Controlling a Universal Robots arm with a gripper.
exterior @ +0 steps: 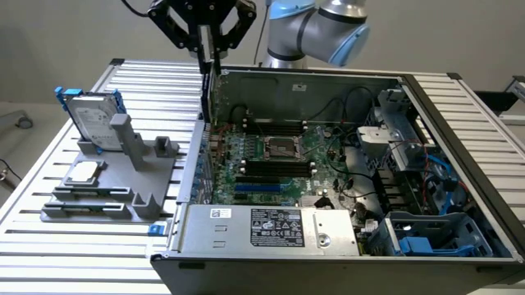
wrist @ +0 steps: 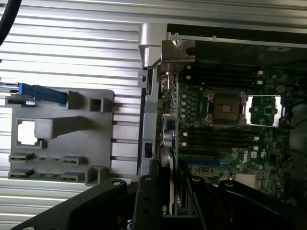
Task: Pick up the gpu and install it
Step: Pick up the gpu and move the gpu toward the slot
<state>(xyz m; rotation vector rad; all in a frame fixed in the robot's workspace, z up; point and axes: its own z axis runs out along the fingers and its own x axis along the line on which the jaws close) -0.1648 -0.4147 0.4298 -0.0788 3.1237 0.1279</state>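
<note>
Here the tool [exterior: 209, 52] grips the gpu [exterior: 211, 92] upright, just inside the case wall [exterior: 195, 166].

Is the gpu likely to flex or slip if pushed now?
Probably stiff: the gpu hangs straight below the gripper. Held by its upper edge alone, it could pivot under side load. Thin board, likely fragile.

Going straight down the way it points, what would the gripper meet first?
Probably the motherboard, at its edge on the exterior view's left, with the gpu it grips touching before the gripper itself; depth is unclear.
</note>
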